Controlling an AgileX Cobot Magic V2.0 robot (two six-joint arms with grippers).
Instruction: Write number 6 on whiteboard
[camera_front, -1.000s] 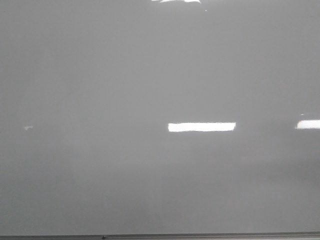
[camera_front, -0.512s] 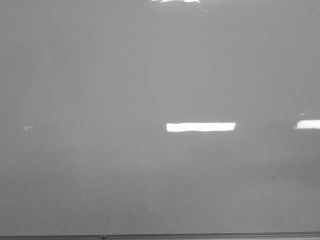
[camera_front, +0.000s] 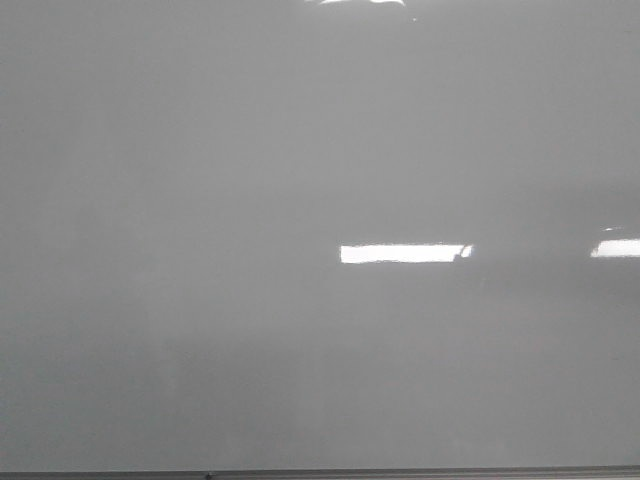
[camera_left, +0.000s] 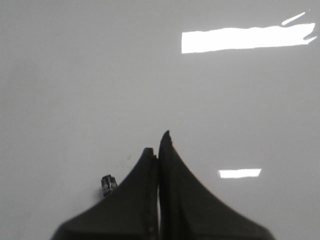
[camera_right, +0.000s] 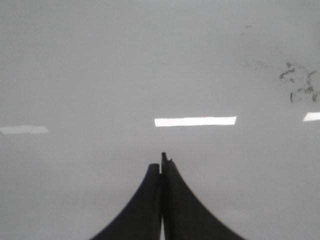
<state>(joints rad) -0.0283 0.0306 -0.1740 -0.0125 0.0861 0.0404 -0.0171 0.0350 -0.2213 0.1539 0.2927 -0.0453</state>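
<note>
The whiteboard fills the front view, glossy pale grey, with a thin dark frame edge along the bottom. No number 6 or other marker line shows on it in any view. Neither gripper is in the front view. In the left wrist view my left gripper is shut with nothing between its dark fingers, close over the board. In the right wrist view my right gripper is shut over the board, and a tiny dark nub sticks up at its tip.
Bright rectangular light reflections lie on the board. Faint dark smudges mark the board in the right wrist view. A small dark metal part shows beside my left fingers.
A small dark shape now cuts into the right end of the middle reflection in the front view. The faint glint at the board's left has gone.
</note>
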